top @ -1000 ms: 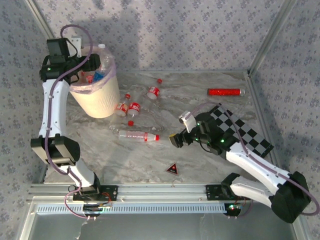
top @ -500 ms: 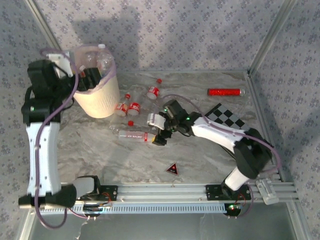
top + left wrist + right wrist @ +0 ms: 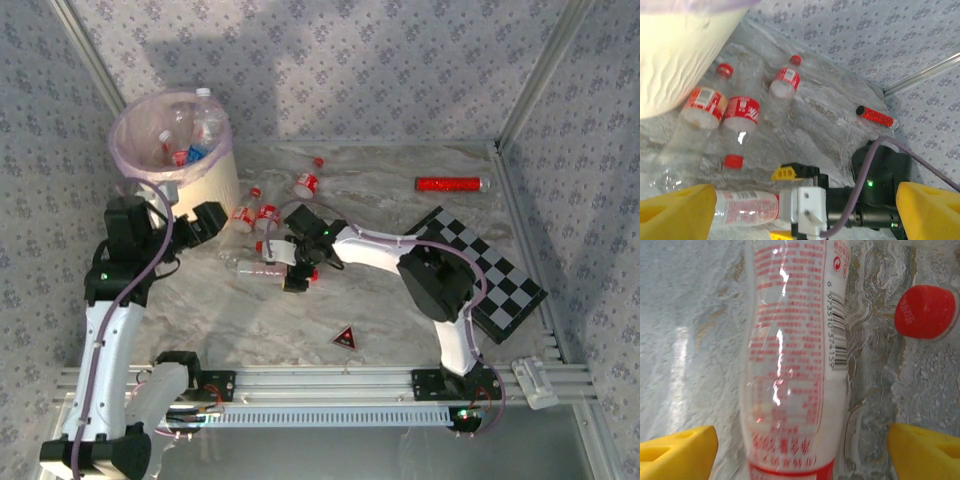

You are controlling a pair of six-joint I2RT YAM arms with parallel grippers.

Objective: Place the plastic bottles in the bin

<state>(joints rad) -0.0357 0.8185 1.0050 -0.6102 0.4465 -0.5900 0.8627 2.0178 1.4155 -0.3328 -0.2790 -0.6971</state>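
Straddling one of the plastic bottles [image 3: 790,365], which lies flat at centre-left of the overhead view, with the right gripper [image 3: 800,452] spread wide either side of it and holding nothing, and with the left gripper [image 3: 205,222] likewise wide and empty at the lower right of the bin [image 3: 218,188]. Could squirt or roll out on closing, judging by the slick crushed body, or snag the red cap [image 3: 925,311] just beside it. Shows red Chinese print and a barcode starting 6 9, rest too blurred to read.
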